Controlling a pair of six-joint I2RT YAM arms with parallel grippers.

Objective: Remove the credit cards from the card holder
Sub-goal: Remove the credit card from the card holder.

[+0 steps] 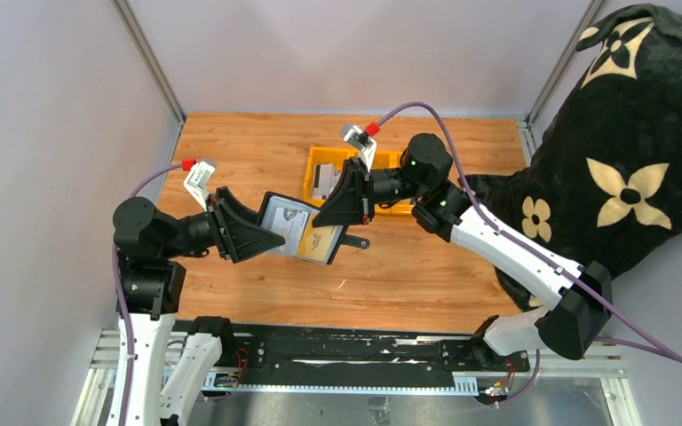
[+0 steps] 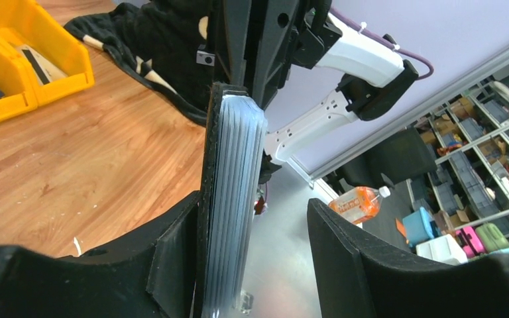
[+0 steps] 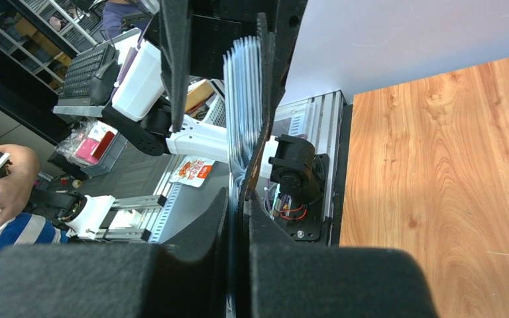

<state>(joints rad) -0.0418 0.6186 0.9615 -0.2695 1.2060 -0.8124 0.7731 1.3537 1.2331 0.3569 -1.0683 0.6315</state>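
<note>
The black card holder [image 1: 277,201] hangs open above the table between both grippers, its grey inside facing up. Pale credit cards [image 1: 286,219] sit in its slots, and its strap tab [image 1: 360,241] hangs at the right. In the left wrist view the holder [image 2: 207,199] is edge-on, with stacked pale card edges [image 2: 238,165] leaning on my left finger. My left gripper [image 1: 262,229] [image 2: 255,218] is open wide around that end. My right gripper [image 1: 333,217] [image 3: 238,199] is shut on the holder's other edge [image 3: 264,132], and the card edges [image 3: 242,99] fan out beyond the fingertips.
Yellow bins [image 1: 320,160] [image 2: 13,66] with a black item and papers stand at the back centre. A big black cushion with cream flowers [image 1: 622,177] fills the right side. A small white scrap [image 1: 342,284] lies on the wooden table [image 1: 426,275]. Metal frame posts [image 1: 146,58] stand at the back corners.
</note>
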